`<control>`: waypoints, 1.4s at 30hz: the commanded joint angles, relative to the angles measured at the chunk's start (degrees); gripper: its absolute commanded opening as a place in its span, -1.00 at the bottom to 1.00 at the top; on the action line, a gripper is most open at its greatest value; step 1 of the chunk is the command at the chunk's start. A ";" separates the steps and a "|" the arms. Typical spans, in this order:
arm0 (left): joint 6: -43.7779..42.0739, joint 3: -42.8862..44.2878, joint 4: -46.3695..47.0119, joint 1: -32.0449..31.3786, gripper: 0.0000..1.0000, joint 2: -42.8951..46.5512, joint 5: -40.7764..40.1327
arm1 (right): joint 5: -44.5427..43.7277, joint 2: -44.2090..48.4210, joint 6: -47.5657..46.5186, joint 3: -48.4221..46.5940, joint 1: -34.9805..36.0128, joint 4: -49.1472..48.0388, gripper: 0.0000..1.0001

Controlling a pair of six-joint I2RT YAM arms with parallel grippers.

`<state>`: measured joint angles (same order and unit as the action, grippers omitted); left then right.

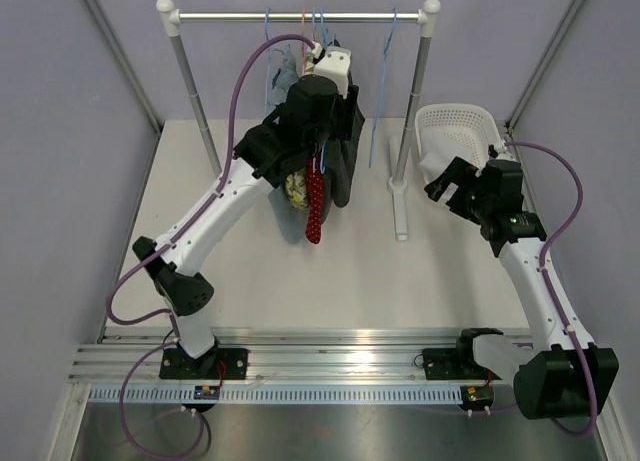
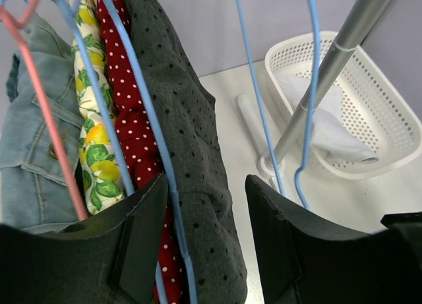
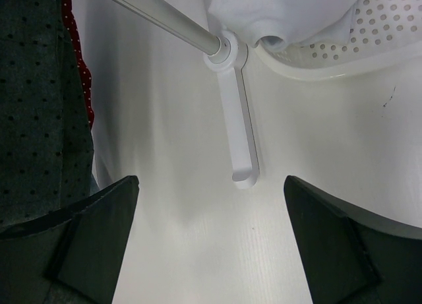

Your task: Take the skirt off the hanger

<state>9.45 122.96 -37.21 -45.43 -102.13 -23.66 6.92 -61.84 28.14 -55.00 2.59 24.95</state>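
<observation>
A grey dotted skirt (image 2: 191,119) hangs on a blue hanger (image 2: 148,113) from the rack rail (image 1: 300,17); it shows dark in the top view (image 1: 345,171). My left gripper (image 2: 206,185) is open up at the rack (image 1: 318,101). Its jaws stand either side of the skirt's fold and the hanger wire, not closed on them. My right gripper (image 3: 211,185) is open and empty, well above the table near the rack's right foot (image 3: 239,126), right of the skirt (image 3: 39,106). It sits beside the basket in the top view (image 1: 445,186).
A red dotted garment (image 2: 128,119), a lemon-print one (image 2: 89,86) on a pink hanger (image 2: 46,113) and denim hang left of the skirt. An empty blue hanger (image 2: 310,86) hangs to the right. A white basket (image 1: 455,126) holds white cloth (image 2: 323,119).
</observation>
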 commanded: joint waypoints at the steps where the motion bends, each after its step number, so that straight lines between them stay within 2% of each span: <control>1: -0.66 2.46 3.20 0.17 0.07 -1.67 -2.61 | -1.29 0.76 -1.33 0.42 0.40 -1.57 0.99; 4: -1.10 2.38 3.81 0.69 0.00 -2.64 -3.58 | -1.29 0.50 -1.42 0.60 0.40 -1.83 0.99; 6: -1.10 2.55 3.73 1.31 -0.16 -3.16 -3.94 | -1.56 0.23 -1.68 0.69 0.40 -1.75 0.99; 10: -1.02 4.39 2.76 3.50 -0.90 -4.48 -3.85 | -1.82 0.06 -1.86 0.86 0.40 -2.10 0.99; 11: -1.02 5.01 2.24 3.77 -1.00 -4.75 -3.85 | -1.73 -0.29 -1.77 0.69 0.40 -2.10 0.99; 21: -4.70 14.06 -0.93 3.07 -1.00 -1.33 -3.15 | 1.87 4.27 -3.27 -3.79 0.31 -5.95 0.99; 28: -4.27 14.51 -2.07 1.57 -1.00 3.50 -3.23 | 13.63 6.12 -5.11 -11.96 2.50 -10.71 0.99; 31: -4.01 12.05 -1.73 0.35 -1.00 5.70 -4.55 | 14.27 4.29 -7.30 -18.02 8.99 -10.80 0.99; 33: -3.65 10.55 -1.29 -0.62 -1.00 6.67 -5.08 | 12.60 2.00 -10.11 -24.69 17.15 -8.10 0.99; 38: -2.77 10.29 -1.20 -1.94 -1.00 8.26 -6.22 | -0.30 -6.79 -16.08 -37.96 34.47 -1.31 0.99; 41: -2.25 10.37 -1.46 -2.29 -1.00 8.70 -6.75 | -6.64 -9.43 -17.15 -39.21 43.09 -0.25 0.99; 42: -2.25 10.37 -1.46 -2.38 -1.00 8.87 -6.84 | -8.31 -9.78 -17.07 -39.22 43.11 -0.43 0.99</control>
<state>6.39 132.53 -44.88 -47.68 -96.09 -27.88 7.22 -69.91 14.35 -92.68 42.37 21.10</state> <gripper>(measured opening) 0.023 0.993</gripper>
